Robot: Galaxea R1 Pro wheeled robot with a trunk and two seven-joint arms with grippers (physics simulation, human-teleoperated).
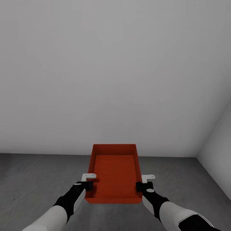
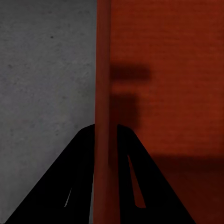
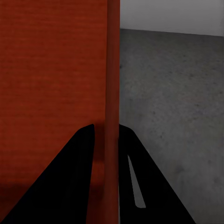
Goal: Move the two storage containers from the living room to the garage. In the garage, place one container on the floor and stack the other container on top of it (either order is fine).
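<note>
An orange-red open-topped storage container (image 1: pixel 114 175) hangs in front of me above the dark grey concrete floor (image 1: pixel 35 179) of the garage. My left gripper (image 1: pixel 89 181) is shut on its left wall, and my right gripper (image 1: pixel 143 182) is shut on its right wall. In the left wrist view the container wall (image 2: pixel 102 93) runs between the two black fingers (image 2: pixel 65 186). The right wrist view has the opposite wall (image 3: pixel 112 93) pinched between black fingers (image 3: pixel 140 186) the same way. The container is empty inside. The second container is out of view.
A plain white-grey wall (image 1: pixel 112 73) rises straight ahead, meeting the floor just beyond the container. A second wall (image 1: pixel 218 154) closes in at the right, forming a corner. Bare concrete spreads to the left and right of the held box.
</note>
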